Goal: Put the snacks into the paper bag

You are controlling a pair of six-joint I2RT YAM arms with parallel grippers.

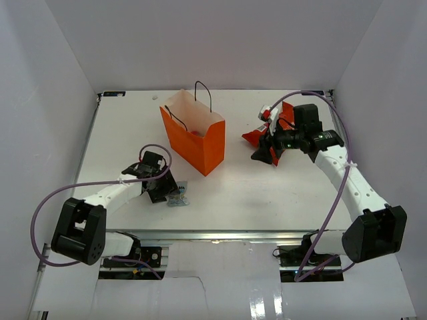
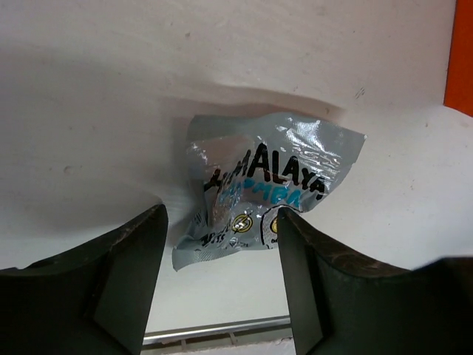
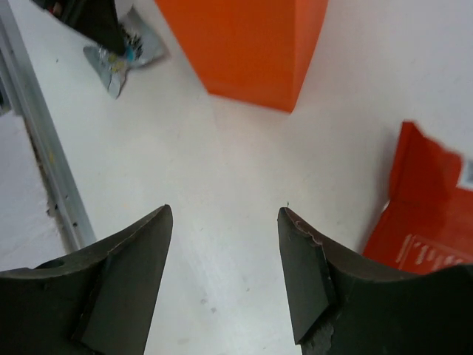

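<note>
The orange paper bag [image 1: 200, 143] stands upright in the middle of the table, its black cord handles up, and something red shows inside. A pale-blue snack wrapper [image 2: 259, 185] lies flat near the front edge. My left gripper [image 2: 222, 222] is open and hangs low over it, the wrapper's lower edge just between the fingertips, which do not pinch it. In the top view the wrapper [image 1: 178, 199] sits beside that gripper [image 1: 163, 191]. The red chip bag [image 3: 421, 214] lies right of the paper bag [image 3: 251, 44]. My right gripper [image 3: 225, 214] is open over bare table beside it, holding nothing.
The table's metal front rail [image 2: 214, 331] runs just below the left fingertips. In the right wrist view the rail [image 3: 44, 163] passes along the left side, with the left gripper's finger [image 3: 96, 18] on the wrapper [image 3: 122, 55]. White walls enclose the table.
</note>
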